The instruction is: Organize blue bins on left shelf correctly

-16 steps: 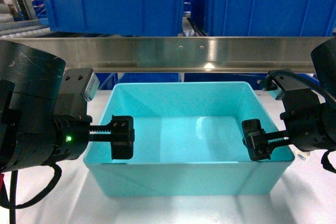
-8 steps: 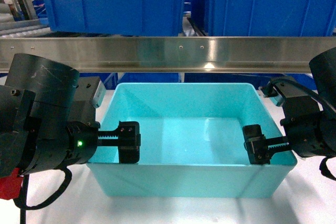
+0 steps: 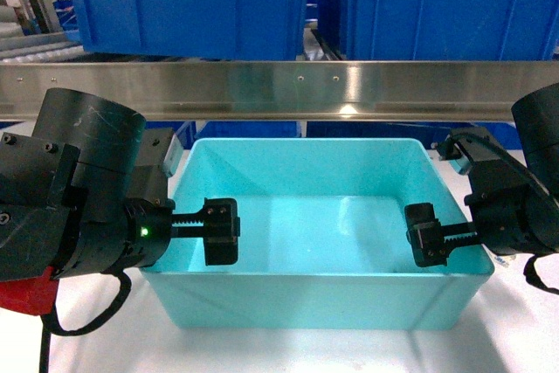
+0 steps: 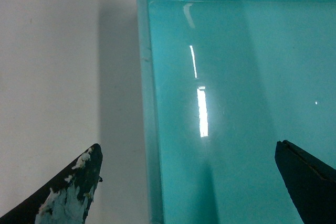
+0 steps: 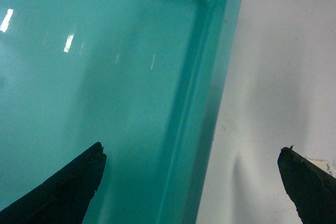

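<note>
Right now the turquoise bin sits on the white tabletop just in front of the left shelf, whose steel beam runs across above it with royal-blue bins on the level behind. Each arm straddles a side wall of the bin. The left gripper has its fingers spread wide, one outside over the table and one inside over the bin floor, with the left rim between them. The right gripper is likewise spread apart across the right rim; neither is clamped on anything yet.

The risk, as I judge it, lies in the closing. The walls are glossy and tapered, so a pinch taken too near the lip could slide off as the bin lifts. If one side bites before the other, the bin may skew or tip. From the head view the fingertips seem below the rim, though depth is hard to read. The beam overhead could also catch the far rim.
</note>
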`<state>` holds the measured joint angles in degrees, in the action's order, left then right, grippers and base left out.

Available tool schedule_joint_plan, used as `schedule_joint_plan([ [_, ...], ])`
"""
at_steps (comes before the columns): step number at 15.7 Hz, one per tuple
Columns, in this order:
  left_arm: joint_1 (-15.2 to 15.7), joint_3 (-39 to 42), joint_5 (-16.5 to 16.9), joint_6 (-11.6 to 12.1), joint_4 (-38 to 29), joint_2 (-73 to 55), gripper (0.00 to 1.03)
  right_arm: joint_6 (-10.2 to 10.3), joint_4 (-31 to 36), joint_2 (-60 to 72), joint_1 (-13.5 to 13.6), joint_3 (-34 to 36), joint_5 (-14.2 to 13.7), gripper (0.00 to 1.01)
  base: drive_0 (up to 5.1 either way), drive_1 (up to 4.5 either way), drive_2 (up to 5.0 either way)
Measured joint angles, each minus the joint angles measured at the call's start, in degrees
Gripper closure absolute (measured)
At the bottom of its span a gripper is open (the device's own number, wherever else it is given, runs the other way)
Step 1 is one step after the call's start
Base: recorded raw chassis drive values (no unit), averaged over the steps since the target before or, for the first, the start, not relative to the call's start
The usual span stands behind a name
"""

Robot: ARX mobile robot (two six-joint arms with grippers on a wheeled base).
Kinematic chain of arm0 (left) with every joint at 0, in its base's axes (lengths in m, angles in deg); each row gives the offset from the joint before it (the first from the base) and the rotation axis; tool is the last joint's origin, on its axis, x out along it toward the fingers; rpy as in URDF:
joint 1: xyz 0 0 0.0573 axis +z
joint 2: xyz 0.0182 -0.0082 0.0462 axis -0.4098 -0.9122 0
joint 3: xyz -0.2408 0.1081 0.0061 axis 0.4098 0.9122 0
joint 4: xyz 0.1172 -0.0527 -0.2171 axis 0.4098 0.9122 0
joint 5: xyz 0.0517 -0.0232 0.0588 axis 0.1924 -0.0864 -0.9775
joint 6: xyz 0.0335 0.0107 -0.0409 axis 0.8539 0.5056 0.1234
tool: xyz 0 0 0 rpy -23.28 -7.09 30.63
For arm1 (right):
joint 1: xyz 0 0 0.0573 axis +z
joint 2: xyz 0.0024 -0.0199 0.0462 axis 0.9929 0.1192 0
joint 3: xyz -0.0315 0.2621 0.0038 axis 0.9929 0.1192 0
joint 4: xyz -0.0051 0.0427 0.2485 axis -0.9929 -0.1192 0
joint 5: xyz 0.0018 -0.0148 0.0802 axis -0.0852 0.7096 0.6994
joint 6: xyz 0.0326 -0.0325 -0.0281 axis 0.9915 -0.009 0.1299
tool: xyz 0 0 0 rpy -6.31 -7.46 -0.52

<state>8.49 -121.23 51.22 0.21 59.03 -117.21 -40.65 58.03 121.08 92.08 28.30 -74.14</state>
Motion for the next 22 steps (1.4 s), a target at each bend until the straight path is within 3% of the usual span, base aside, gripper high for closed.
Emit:
schedule_joint_plan([
  [4,0.0,0.0,0.0,0.0,0.0,0.0,0.06,0.0,0.02,0.0,0.0,0.07,-0.02,0.03,0.0,0.0,0.0],
  [5,0.0,0.0,-0.02,-0.02,0.0,0.0,0.18,0.02,0.04,0.0,0.0,0.07,-0.02,0.09,0.0,0.0,0.0],
  [6,0.0,0.0,0.0,-0.04,0.0,0.0,0.34,0.02,0.04,0.0,0.0,0.07,0.0,0.26,0.0,0.0,0.0],
  [7,0.0,0.0,-0.37,-0.13,0.02,0.0,0.72,0.02,0.04,0.0,0.0,0.07,0.0,0.64,0.0,0.0,0.0],
  [8,0.22,0.0,-0.48,-0.17,0.13,0.0,0.97,1.97,0.28,0.0,0.0,0.09,0.02,0.89,0.0,0.0,0.0],
  [9,0.22,0.0,-0.52,-0.26,0.15,-0.02,1.02,2.89,0.46,0.0,0.0,0.09,0.15,0.92,0.0,0.0,0.0],
  [14,0.22,0.0,-0.68,-0.31,0.2,-0.02,1.01,5.11,0.42,-0.02,0.0,-0.02,0.42,0.94,0.0,0.0,0.0],
  [22,-0.09,3.32,-2.43,0.7,-1.14,4.59,1.01,5.44,0.44,-5.44,0.15,2.29,1.33,0.94,0.0,0.0,0.0],
])
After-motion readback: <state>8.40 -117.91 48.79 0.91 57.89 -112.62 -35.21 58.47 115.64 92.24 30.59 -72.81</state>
